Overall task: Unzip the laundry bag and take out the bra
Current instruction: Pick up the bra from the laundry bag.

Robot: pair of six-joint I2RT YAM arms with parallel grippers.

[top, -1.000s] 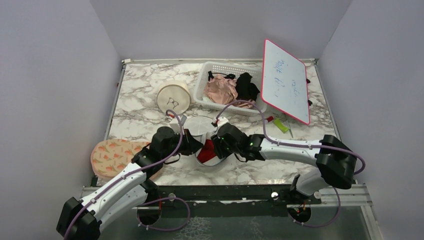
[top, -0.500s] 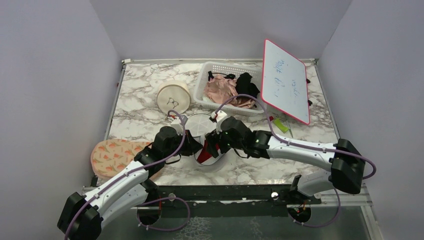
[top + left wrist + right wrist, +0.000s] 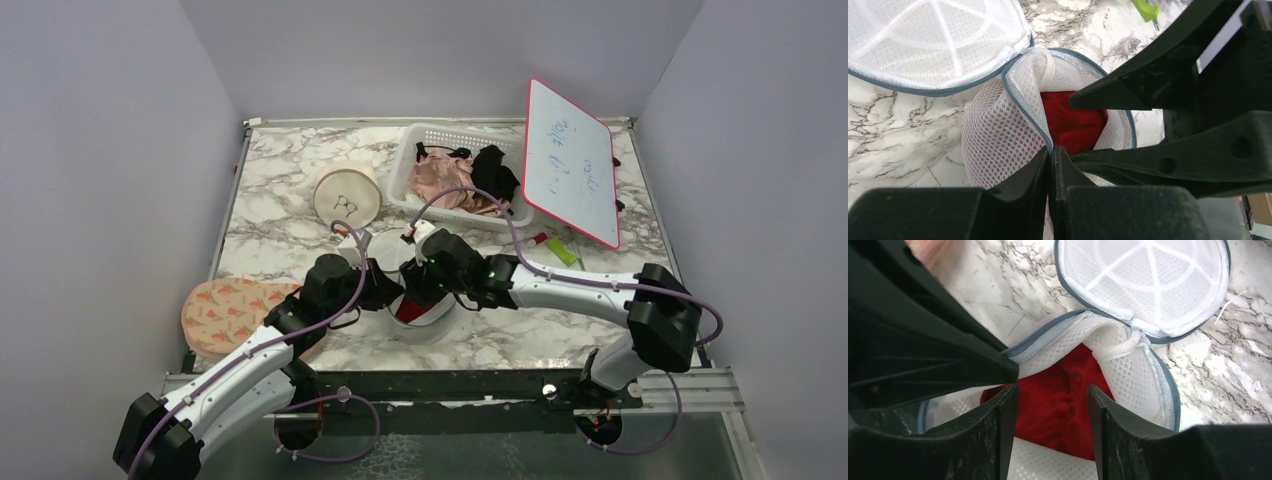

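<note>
The white mesh laundry bag (image 3: 428, 318) sits at the table's front centre, unzipped, its round lid (image 3: 933, 40) flipped back beside it. A red bra (image 3: 1058, 405) lies inside, also showing in the left wrist view (image 3: 1073, 125). My left gripper (image 3: 1052, 152) is shut on the bag's grey-blue rim (image 3: 1028, 107), holding the mouth open. My right gripper (image 3: 1053, 392) is open, its fingers (image 3: 1005, 410) pointing down over the red bra, just above the opening. In the top view the left gripper (image 3: 392, 293) and right gripper (image 3: 420, 285) meet over the bag.
A cream round case with a black drawing (image 3: 347, 195) stands behind. A white basket (image 3: 410, 165) holds pink and black garments. A red-framed whiteboard (image 3: 570, 160) leans at back right. A peach patterned pouch (image 3: 225, 310) lies front left. A flat green object (image 3: 562, 251) lies near the whiteboard.
My right gripper has risen a little and shifted slightly left and back, still over the bag's open mouth. My left gripper has kept its hold on the rim.
</note>
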